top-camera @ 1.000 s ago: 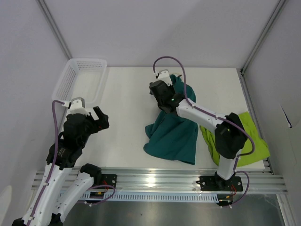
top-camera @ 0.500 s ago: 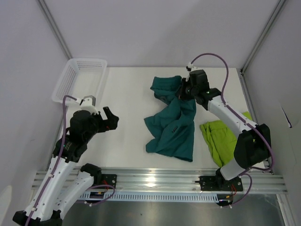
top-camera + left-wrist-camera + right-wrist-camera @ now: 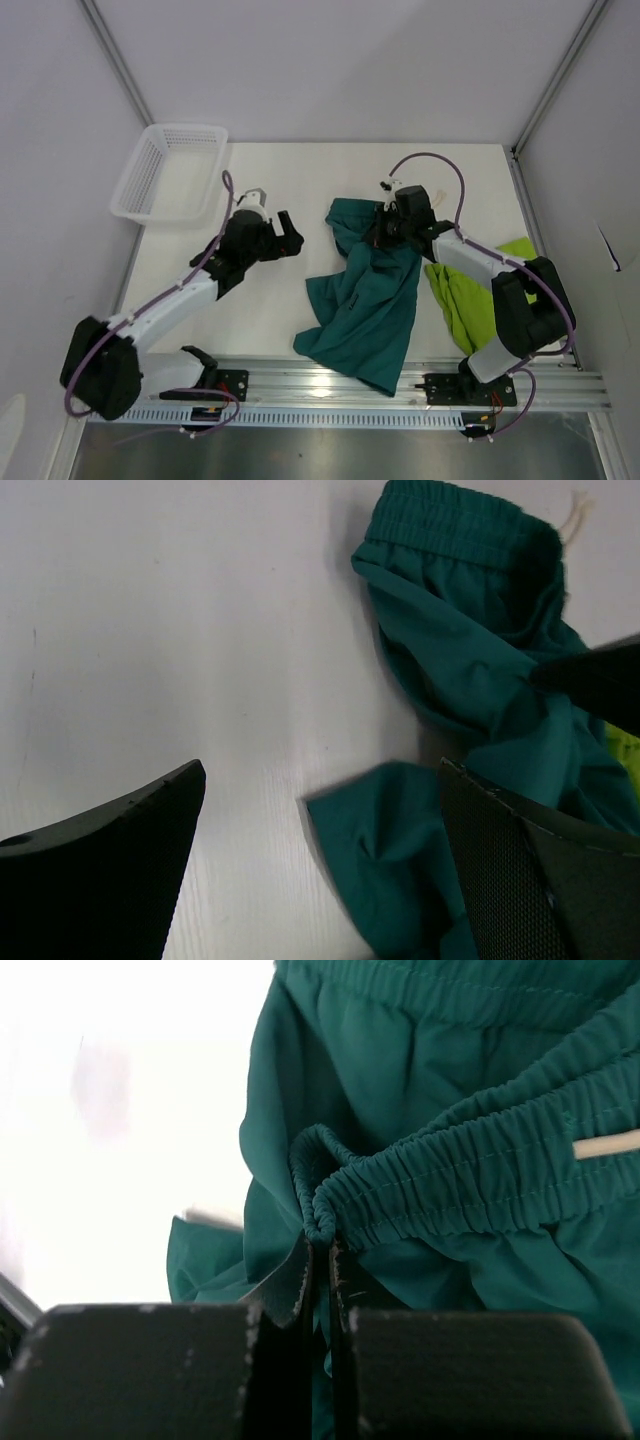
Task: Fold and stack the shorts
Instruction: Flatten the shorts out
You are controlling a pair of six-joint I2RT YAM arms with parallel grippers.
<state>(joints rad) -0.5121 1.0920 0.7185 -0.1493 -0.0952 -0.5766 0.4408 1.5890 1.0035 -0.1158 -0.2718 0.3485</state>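
My right end effector (image 3: 320, 1250) pinches the teal shorts (image 3: 365, 300) at the waistband; my left end effector (image 3: 287, 233) hovers spread just beside them.

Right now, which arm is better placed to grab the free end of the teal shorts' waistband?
Left, likely: the left tool is open beside the teal shorts, while the right tool is shut on their waistband.
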